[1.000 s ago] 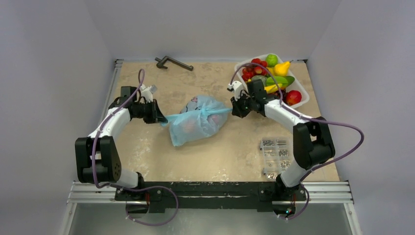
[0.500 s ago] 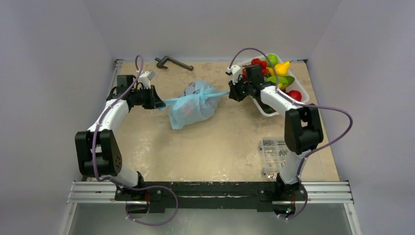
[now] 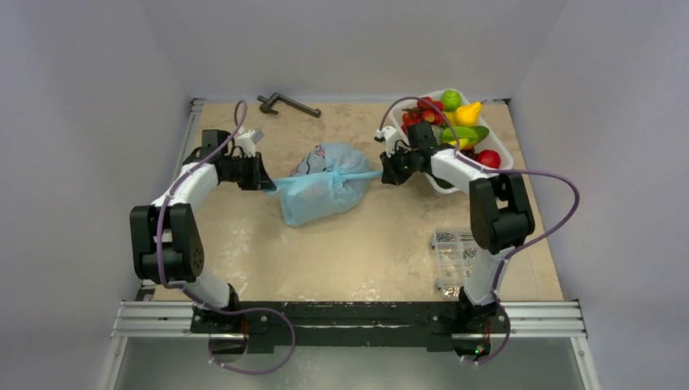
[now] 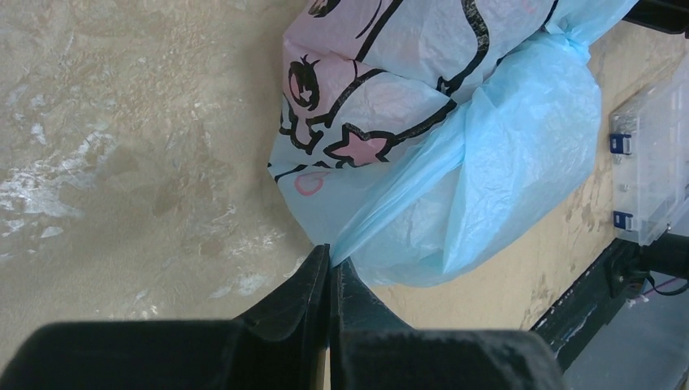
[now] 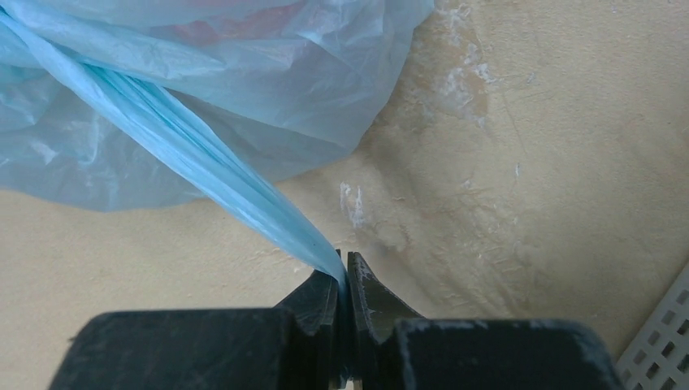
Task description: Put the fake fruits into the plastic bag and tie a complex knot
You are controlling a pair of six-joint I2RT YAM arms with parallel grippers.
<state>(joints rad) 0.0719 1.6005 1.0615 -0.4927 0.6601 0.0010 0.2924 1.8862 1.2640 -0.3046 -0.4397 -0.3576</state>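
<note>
Thin crinkly light-blue plastic bag (image 3: 325, 185) lies bulging on the beige tabletop (image 3: 366, 244), white printed patch with pink and black marks on its far-left face. Left claw (image 3: 270, 182) is just left of the bag, pinched tight on a stretched strip of bag film. Right claw (image 3: 383, 173) is just right of the bag, likewise clamped on a taut twisted strip. Both strips run back to a bunched point on top of the bag. A reddish shape (image 5: 227, 28) shows through the film; can't tell which fruit. Glossy plastic fruits (image 3: 455, 130) in red, green and yellow sit heaped in a white rectangular tray (image 3: 505, 138), right of the bag and further back. Clear box of metal screws (image 3: 457, 260) is near-right of the bag, well apart. Dark metal crank handle (image 3: 288, 103) lies beyond the bag, to the left.
</note>
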